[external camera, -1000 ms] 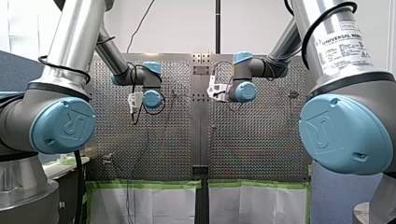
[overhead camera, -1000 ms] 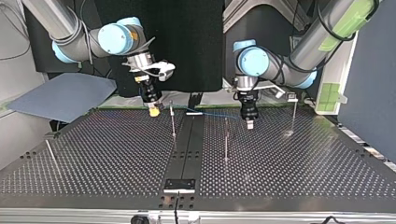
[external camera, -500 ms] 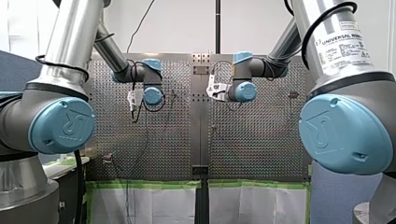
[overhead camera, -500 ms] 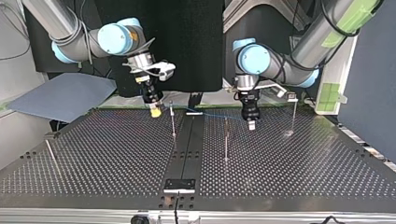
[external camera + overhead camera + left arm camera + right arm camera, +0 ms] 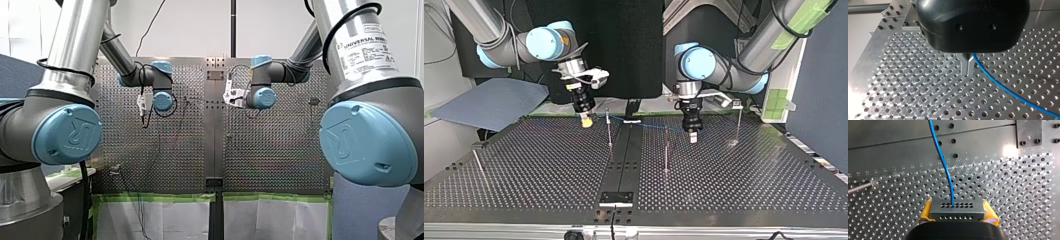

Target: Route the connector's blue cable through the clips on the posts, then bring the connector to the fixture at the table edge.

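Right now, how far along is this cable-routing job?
Done: both things are grasped. In hand: my right gripper clamps the grey perforated connector block between yellow pads; my left gripper pinches its thin blue cable, strung between them. Left: I see no clip on the thin metal posts holding it, so routing, then delivering the connector.

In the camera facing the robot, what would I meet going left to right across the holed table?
Slanted rod → right pincer → first post → second post → left pincer → third post.
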`<state>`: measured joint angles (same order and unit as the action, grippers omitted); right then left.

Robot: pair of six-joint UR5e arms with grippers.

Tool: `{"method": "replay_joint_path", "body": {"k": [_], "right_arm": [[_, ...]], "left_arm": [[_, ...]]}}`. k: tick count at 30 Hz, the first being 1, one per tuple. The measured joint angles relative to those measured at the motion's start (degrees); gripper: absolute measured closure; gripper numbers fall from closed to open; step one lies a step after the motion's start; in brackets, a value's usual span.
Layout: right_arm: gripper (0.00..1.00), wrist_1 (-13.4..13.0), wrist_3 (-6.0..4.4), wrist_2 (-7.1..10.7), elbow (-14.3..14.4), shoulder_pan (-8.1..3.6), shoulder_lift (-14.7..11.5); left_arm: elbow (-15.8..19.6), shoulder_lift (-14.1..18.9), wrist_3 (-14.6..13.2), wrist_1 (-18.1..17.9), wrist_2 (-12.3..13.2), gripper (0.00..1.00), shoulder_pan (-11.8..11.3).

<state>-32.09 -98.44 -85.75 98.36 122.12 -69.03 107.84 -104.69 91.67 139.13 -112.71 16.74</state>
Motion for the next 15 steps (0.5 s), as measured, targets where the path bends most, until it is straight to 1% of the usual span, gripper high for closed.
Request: {"method": "replay_joint_path", "body": {"k": [11,15], "right_arm": [[1.00,-0.4,-0.31,-0.20,0.0,-0.84,0.1],[1.00,-0.6,-0.42,-0.19,0.0,-1.17,0.2]], "left_arm": [[-0.1,-0.1,0.4,-0.3,1.4,1.00,-0.5],[-1.2,-1.2,0.9,-0.5,1.9,1.00,-0.7]]}}
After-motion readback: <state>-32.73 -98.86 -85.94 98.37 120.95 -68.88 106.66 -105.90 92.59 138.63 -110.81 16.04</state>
